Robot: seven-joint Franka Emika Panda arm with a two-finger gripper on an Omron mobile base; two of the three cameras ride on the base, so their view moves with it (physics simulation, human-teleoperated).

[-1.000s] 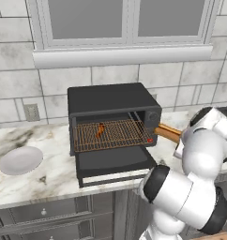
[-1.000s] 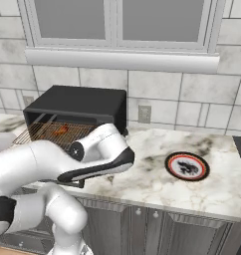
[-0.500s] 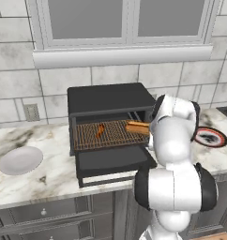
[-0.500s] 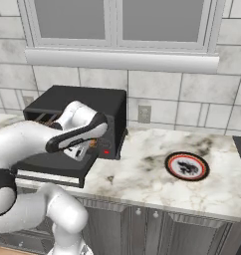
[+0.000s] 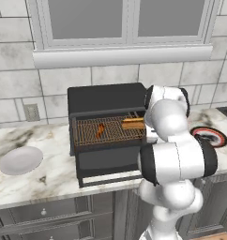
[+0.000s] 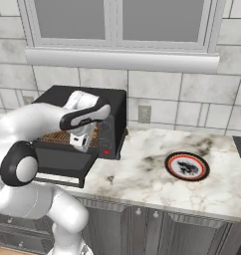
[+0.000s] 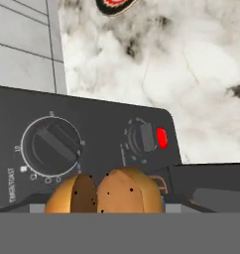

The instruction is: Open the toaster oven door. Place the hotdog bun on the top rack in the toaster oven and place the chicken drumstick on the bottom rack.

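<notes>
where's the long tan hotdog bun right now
In the left base view the long tan hotdog bun sits at the right end of the black toaster oven's open cavity, on a brownish wire rack, right of the small reddish-brown chicken drumstick.

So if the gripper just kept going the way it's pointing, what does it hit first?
Most likely the toaster oven's control strip with its dials, just past the hotdog bun at the gripper. Depth is hard to judge.
</notes>
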